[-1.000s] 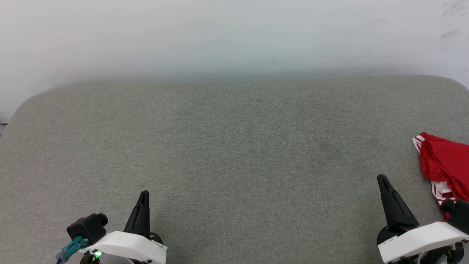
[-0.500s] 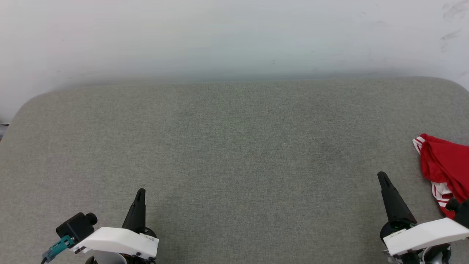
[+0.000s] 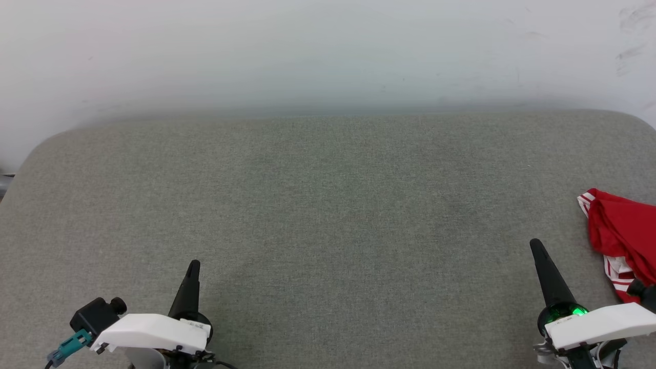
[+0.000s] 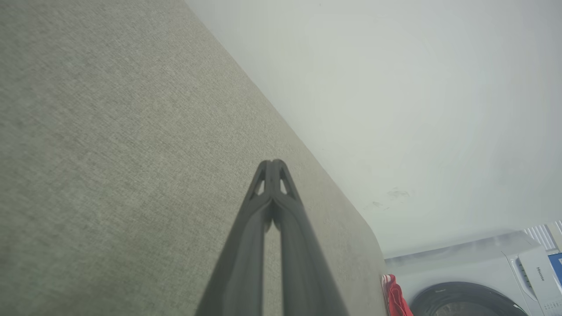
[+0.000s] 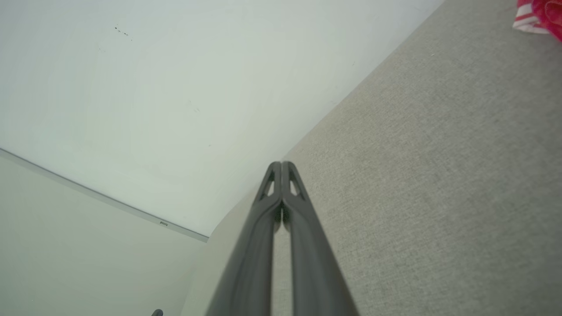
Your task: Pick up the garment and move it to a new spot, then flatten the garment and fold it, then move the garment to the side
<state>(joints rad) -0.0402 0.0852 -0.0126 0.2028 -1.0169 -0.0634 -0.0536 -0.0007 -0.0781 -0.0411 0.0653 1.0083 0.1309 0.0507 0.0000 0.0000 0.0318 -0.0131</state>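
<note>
Loosely bunched, the garment [image 3: 622,225] lies near the closed right end effector [image 3: 536,244].

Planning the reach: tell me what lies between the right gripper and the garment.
In the head view, bare grey padded surface lies between the right gripper and the garment; nothing else.

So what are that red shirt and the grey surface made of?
The red shirt looks like thin, smooth knit, maybe polyester: it bunches in soft folds. The grey surface looks like matte woven fabric: a fine weave grain shows.
</note>
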